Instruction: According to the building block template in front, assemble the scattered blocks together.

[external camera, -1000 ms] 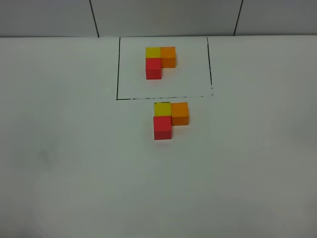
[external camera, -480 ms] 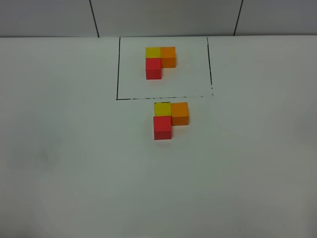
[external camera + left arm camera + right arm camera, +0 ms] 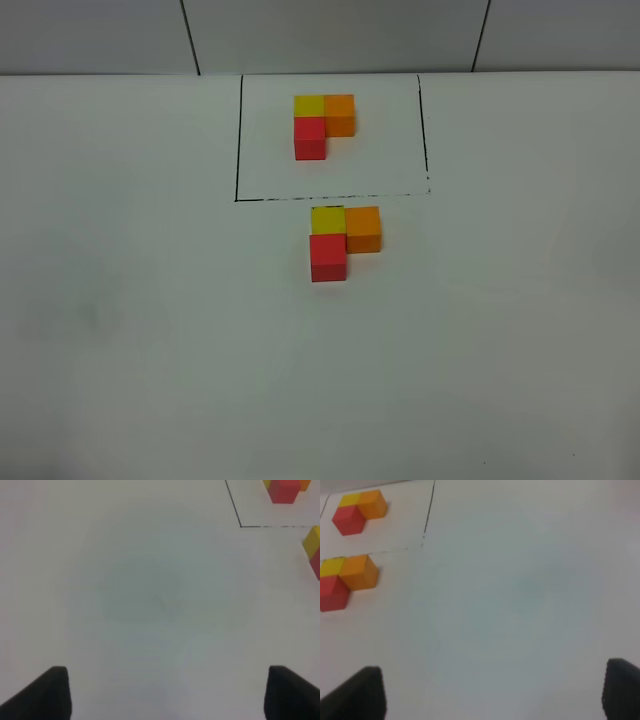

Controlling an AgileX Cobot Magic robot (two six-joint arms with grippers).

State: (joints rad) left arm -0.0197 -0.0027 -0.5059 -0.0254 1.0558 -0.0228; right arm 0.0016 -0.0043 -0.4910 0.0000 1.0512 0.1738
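Observation:
The building block template [image 3: 322,122] is an L of yellow, orange and red cubes inside a thin black drawn rectangle [image 3: 238,140] at the back. Just in front of that frame the scattered blocks stand pushed together in the same L: yellow [image 3: 327,219], orange [image 3: 363,228], red [image 3: 328,257]. The right wrist view shows both clusters, template [image 3: 355,510] and blocks [image 3: 345,580], far off to one side of my right gripper [image 3: 492,690], which is open and empty. My left gripper [image 3: 167,695] is open over bare table, with the block's yellow edge [image 3: 312,540] at the picture's border. Neither arm shows in the high view.
The white table [image 3: 150,330] spreads out flat on both sides and in front of the blocks. A grey panelled wall [image 3: 330,35] rises behind its far edge. The drawn frame's corner [image 3: 241,526] shows in the left wrist view.

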